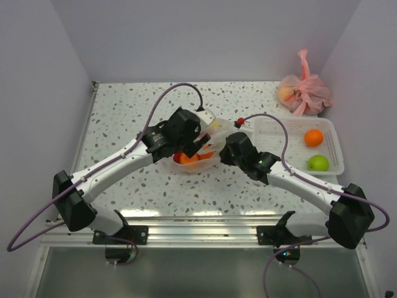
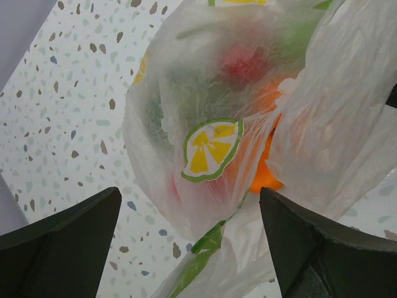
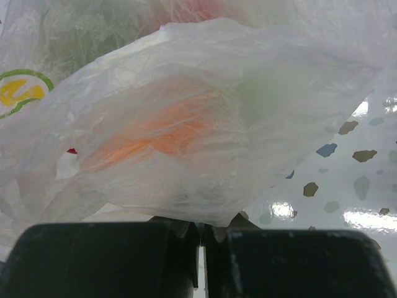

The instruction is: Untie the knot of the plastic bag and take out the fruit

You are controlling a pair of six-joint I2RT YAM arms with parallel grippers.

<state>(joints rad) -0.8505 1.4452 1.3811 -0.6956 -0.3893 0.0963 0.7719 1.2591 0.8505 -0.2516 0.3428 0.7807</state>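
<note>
On speckled table (pale walls): plastic bag

We see the plastic bag as thin, crinkled, translucent film with a faint sheen. The table looks smooth, glossy, speckled stone. The basket is white perforated plastic.

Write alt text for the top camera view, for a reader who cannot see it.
A clear bag of fruit sits between two robot grippers: the left gripper open over it, the right gripper shut on its plastic. At right, a white tray holds an orange and a green fruit; a pink bag lies behind it.
</note>
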